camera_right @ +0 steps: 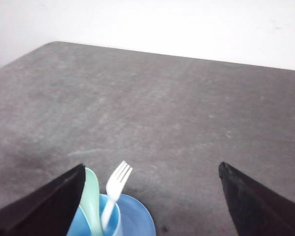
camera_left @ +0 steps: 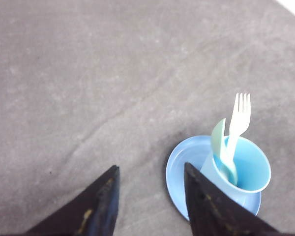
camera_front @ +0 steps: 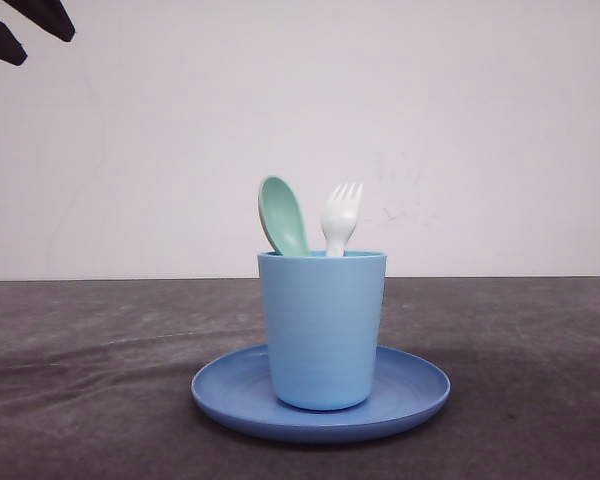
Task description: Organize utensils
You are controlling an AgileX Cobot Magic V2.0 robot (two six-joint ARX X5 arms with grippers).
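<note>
the pale green spoon and the white fork both stand in the light blue cup, spoon on the left, fork on the right, heads up above the rim and handles down inside. they lean only slightly, which makes sense: the cup wall props each handle, so neither can fall flat. the cup sits upright on the blue plate, roughly at its middle, and the plate rests on the grey table, about centred left to right. judged from this layout, the organising looks finished, since both utensils are gathered in one holder.

the left gripper hovers above the table with its dark fingers spread apart and nothing between them; in its wrist view the plate and cup lie just beside one fingertip, not inside the gap. its fingertips also show in the high left corner of the front view, well above the cup. the right gripper is also released, its jaws wide apart and empty, with the spoon, fork and cup below and close to one finger. both grippers being raised and empty suits a scene where nothing more needs holding, and it keeps them clear of the tall utensil heads, which a low pass could knock
</note>
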